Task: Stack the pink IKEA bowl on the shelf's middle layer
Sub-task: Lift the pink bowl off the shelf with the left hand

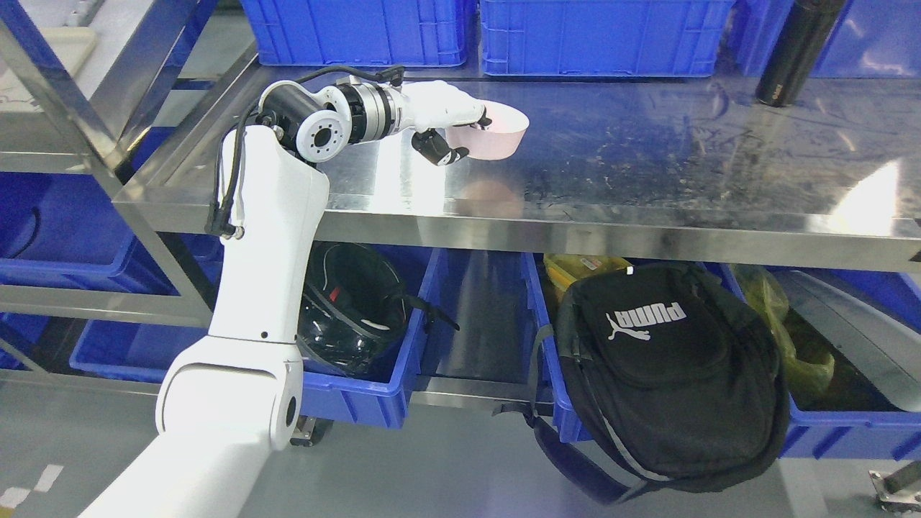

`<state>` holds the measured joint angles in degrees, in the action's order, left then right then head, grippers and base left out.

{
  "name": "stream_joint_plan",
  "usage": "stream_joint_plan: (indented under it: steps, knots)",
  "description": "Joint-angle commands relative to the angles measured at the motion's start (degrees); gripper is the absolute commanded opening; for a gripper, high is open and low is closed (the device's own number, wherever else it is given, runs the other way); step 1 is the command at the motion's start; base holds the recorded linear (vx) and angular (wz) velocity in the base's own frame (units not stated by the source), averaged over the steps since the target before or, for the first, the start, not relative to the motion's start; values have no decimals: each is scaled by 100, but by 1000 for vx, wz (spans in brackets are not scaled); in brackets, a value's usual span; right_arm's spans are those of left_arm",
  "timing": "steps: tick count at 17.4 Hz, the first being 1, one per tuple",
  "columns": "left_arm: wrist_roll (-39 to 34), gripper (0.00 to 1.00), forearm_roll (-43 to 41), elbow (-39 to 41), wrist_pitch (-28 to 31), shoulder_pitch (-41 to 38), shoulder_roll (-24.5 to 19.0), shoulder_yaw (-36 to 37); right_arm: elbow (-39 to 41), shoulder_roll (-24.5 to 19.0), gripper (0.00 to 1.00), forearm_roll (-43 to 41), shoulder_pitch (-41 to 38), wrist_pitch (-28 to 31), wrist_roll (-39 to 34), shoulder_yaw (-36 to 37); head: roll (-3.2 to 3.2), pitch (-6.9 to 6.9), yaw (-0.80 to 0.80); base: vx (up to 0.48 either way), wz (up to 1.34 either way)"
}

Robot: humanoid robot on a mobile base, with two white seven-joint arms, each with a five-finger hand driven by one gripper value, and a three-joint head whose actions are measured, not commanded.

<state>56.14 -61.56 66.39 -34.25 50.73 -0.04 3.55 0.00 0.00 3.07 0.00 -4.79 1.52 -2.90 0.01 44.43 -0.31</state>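
A pink bowl point(498, 134) is held just above the steel shelf layer point(611, 173), near its left part. My left hand point(460, 133) is shut on the bowl's left rim, with the upper fingers over the rim and the thumb below it. The white left arm rises from the lower left of the picture to the shelf. A faint pink reflection of the bowl shows on the steel under it. My right arm is out of sight.
Blue crates point(597, 36) line the back of the shelf layer. A black cylinder point(795, 50) stands at the back right. Below, blue bins hold a black helmet point(352, 306), and a black backpack point(669, 367) leans against a bin. A shelf post point(86, 137) stands left.
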Motion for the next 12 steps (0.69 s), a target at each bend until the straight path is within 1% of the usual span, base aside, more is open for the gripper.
stream_joint_plan:
  steps: [1, 5, 8, 10, 12]
  knots:
    - [134, 2, 100, 1497, -169, -291, -96, -522, 100, 100, 100, 0, -132, 4, -3, 0, 0, 0, 0, 6, 430]
    - [143, 3, 223, 1939, -372, -538, -96, -522, 100, 100, 100, 0, -132, 4, -3, 0, 0, 0, 0, -6, 617]
    - [134, 3, 258, 1992, -530, -705, -96, -479, 100, 100, 100, 0, -132, 4, -3, 0, 0, 0, 0, -17, 731]
    - [108, 3, 337, 1984, -539, -863, -96, -295, 100, 100, 100, 0, -132, 4, -3, 0, 0, 0, 0, 0, 860]
    - [90, 3, 705, 2018, -670, -986, -96, 109, 100, 100, 100, 0, -132, 4, -3, 0, 0, 0, 0, 20, 1056]
